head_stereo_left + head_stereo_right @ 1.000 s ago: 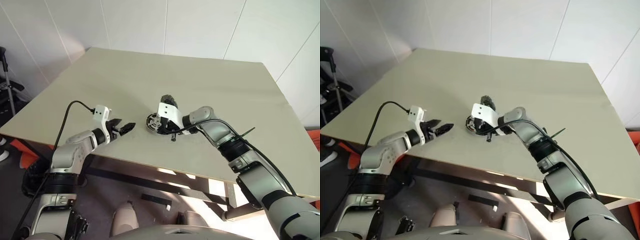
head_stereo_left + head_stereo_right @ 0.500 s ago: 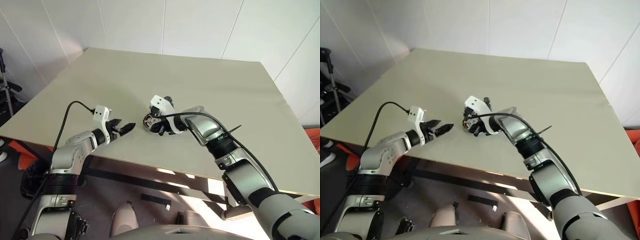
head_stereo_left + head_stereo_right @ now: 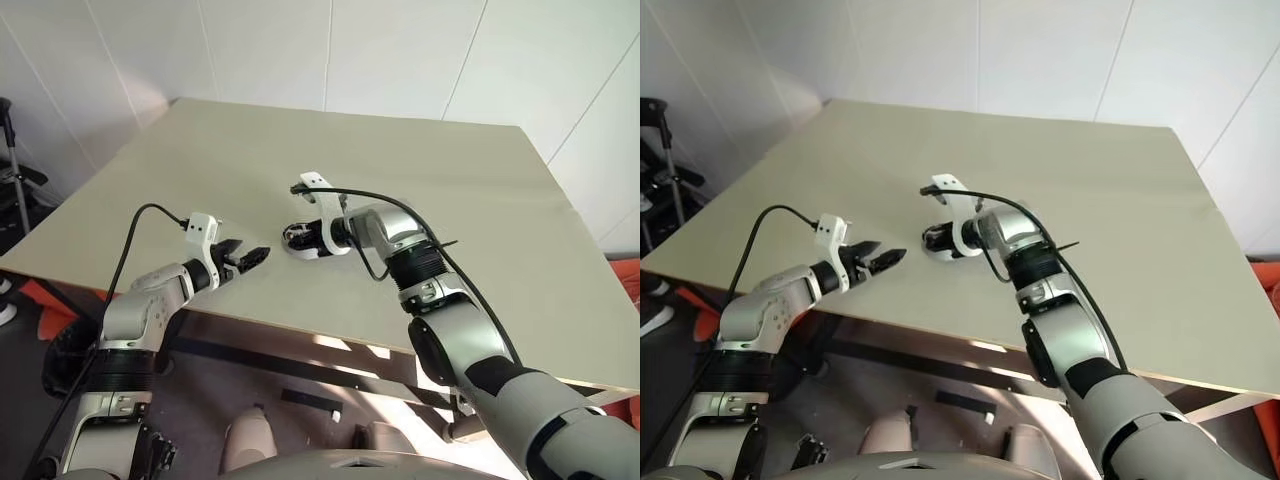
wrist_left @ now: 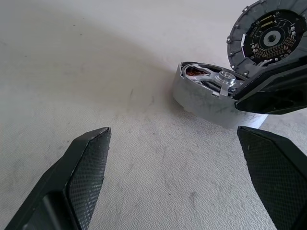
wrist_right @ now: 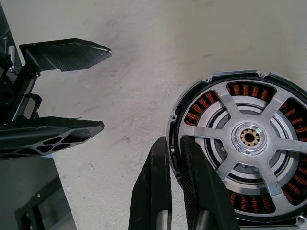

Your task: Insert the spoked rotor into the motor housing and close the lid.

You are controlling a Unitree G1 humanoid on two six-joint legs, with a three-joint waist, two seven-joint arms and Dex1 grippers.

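Evidently the step in hand is steadying the motor housing near the front of the table. The right tool is clenched almost shut, its two black fingers pinching the housing's rim on the side nearest the left arm. The left wrist view shows the housing tipped up on one edge, which exposes its copper windings and silver spoked centre. That tilt looks meant to present the open face for loading. The circuit-board disc sits just behind the housing, not inside it. Its finned edge and dark hub face the left arm, though what props it cannot be made out. The left tool hangs released, jaws wide and empty, low over the table and apart from the housing. It points toward both parts, probably waiting to take the disc.
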